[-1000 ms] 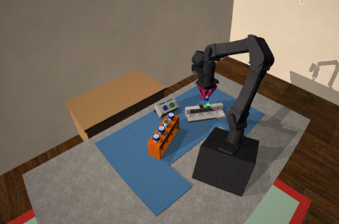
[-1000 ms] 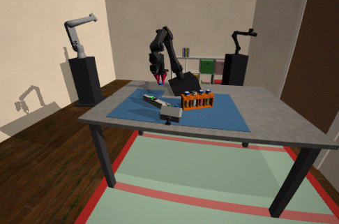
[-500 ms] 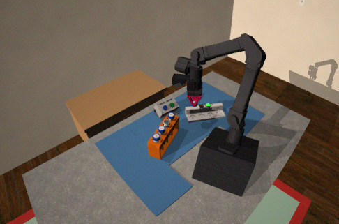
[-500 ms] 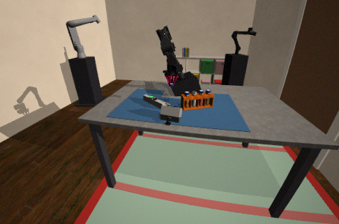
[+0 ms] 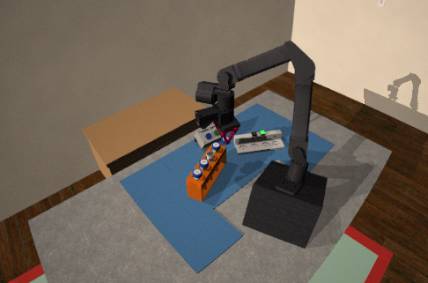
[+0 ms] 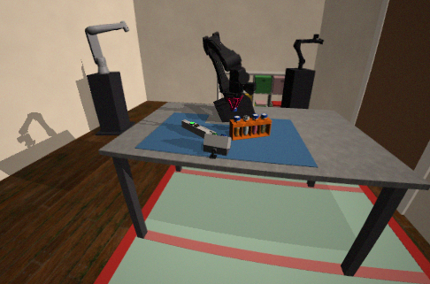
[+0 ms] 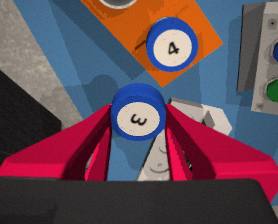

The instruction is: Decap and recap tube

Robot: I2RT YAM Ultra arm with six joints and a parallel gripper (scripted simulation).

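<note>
My gripper [image 7: 138, 113] has red fingers and is shut on the blue cap with dot 3 [image 7: 138, 113]. It holds the cap in the air beside the orange decapping station [image 5: 206, 171]. In the wrist view the cap with dot 4 [image 7: 172, 46] sits on its tube in the station [image 7: 150, 35]. The open mouth of tube 3 [image 7: 116, 2] shows at the top edge. In the top view the gripper [image 5: 227, 136] hangs above the far end of the station. Tube 3 [image 5: 210, 155] stands there without a cap. The cap tray's green lamp [image 5: 262, 132] is lit.
The cap tray with its console [image 5: 258, 142] lies right of the station. The small key desk [image 5: 204, 136] with the blue key [image 5: 208, 136] and green key [image 7: 272, 90] stands just beyond the station. The arm's black base [image 5: 284, 204] is at the front right. A wooden table [image 5: 141, 126] stands behind.
</note>
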